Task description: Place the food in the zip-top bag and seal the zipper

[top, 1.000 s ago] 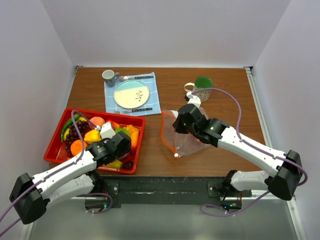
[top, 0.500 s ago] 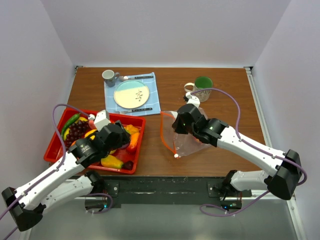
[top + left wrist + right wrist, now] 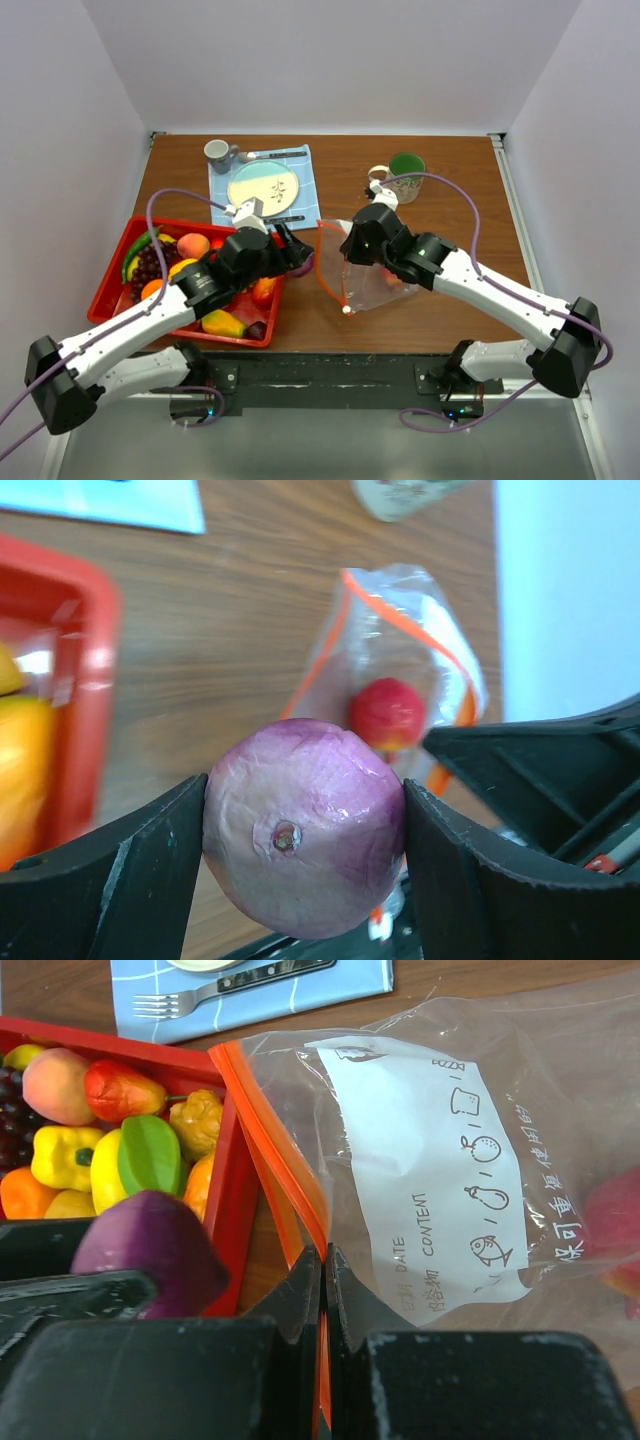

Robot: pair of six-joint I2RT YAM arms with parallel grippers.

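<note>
My left gripper (image 3: 293,257) is shut on a round purple food piece (image 3: 305,825), holding it above the table between the tray and the zip-top bag (image 3: 378,285). The purple piece (image 3: 150,1250) hangs just left of the bag's mouth. My right gripper (image 3: 324,1255) is shut on the orange zipper (image 3: 275,1175) strip, holding the mouth edge up. In the left wrist view the clear bag (image 3: 400,640) has a red food piece (image 3: 388,712) inside. Several more food pieces (image 3: 192,246) lie in the red tray (image 3: 112,297).
A blue cloth (image 3: 225,190) at the back carries a plate (image 3: 262,188), a fork and a knife, with a small grey cup (image 3: 216,151) beside it. A green mug (image 3: 404,172) stands behind the bag. White walls close in three sides.
My left arm has risen out of the tray with the purple piece and swung right to the bag's mouth. The right gripper keeps its hold on the bag's edge.
</note>
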